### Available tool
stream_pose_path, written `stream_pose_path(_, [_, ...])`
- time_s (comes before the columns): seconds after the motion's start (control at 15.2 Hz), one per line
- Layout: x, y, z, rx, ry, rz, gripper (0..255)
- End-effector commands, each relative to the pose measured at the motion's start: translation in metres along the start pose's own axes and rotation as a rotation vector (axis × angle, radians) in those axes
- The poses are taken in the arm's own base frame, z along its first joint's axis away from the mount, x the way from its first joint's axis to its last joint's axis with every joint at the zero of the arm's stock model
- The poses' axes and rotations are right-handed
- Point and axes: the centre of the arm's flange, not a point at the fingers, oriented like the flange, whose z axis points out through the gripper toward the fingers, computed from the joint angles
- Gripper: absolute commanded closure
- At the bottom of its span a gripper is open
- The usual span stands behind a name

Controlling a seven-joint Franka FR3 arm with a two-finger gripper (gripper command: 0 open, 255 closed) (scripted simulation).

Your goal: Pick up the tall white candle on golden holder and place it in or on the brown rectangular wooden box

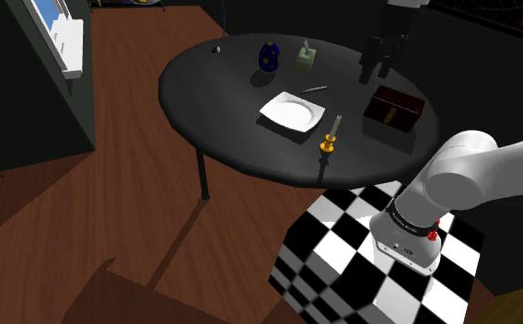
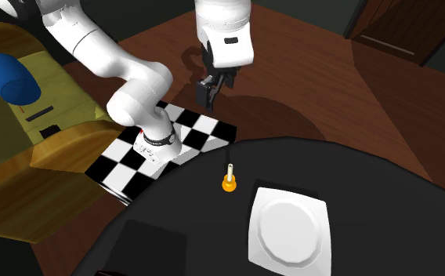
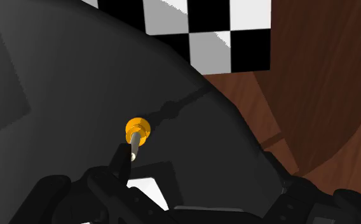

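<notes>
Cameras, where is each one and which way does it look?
Shoulder view: beside the checkered stand, looking down over the round dark table; white arm, black gripper show.
Second exterior view: across the table, facing arm and stand.
Wrist view: on the hand, looking down at the white candle on golden holder; gripper shows.
All three share the candle.

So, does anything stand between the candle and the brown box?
Nothing visible does. The black table between the candle and the box is bare; the white plate lies on the candle's other side, away from that path.
</notes>
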Motion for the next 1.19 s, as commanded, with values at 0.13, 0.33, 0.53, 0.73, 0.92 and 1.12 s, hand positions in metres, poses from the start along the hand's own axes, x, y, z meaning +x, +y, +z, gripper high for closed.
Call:
stream_pose_path(0.13, [0.016,0.008,0.02,-0.006,-0.01,0.011,0])
stream_pose_path(0.33, [0.039,0.021,0.051,-0.016,-0.024,0.027,0])
stream_pose_path(0.53, [0.062,0.035,0.081,-0.025,-0.039,0.044,0])
stream_pose_path(0.73, [0.084,0.049,0.112,-0.035,-0.053,0.06,0])
stream_pose_path(0.92, [0.105,0.064,0.143,-0.044,-0.068,0.077,0])
stream_pose_path(1.12, [0.104,0.065,0.154,-0.045,-0.068,0.077,0])
